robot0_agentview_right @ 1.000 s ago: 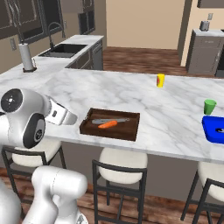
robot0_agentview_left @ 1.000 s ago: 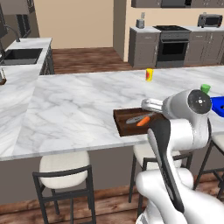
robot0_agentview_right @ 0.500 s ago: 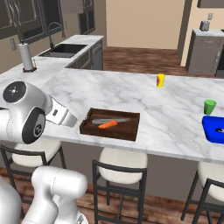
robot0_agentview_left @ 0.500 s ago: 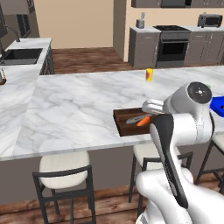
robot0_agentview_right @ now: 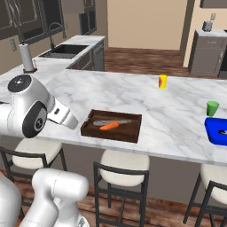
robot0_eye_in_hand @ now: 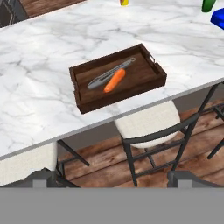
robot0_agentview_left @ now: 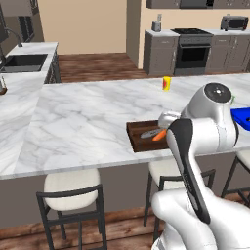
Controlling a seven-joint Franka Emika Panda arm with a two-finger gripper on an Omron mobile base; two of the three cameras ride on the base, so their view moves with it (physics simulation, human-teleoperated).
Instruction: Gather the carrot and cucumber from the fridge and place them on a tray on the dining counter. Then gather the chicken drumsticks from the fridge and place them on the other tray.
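Observation:
A dark wooden tray sits near the front edge of the marble dining counter. An orange carrot lies in it beside a long grey utensil. A blue tray rests farther right on the counter. My gripper hangs open and empty, pulled back over the stools in front of the counter and aimed at the wooden tray. The cucumber, the chicken drumsticks and the fridge are out of view.
A yellow cup and a green cup stand on the counter's far side. Cushioned bar stools line the near edge. A sink and a paper towel roll are at the left.
The arm's upper joint has risen a little. The tray, carrot and utensil have not moved, and the gripper has stayed open.

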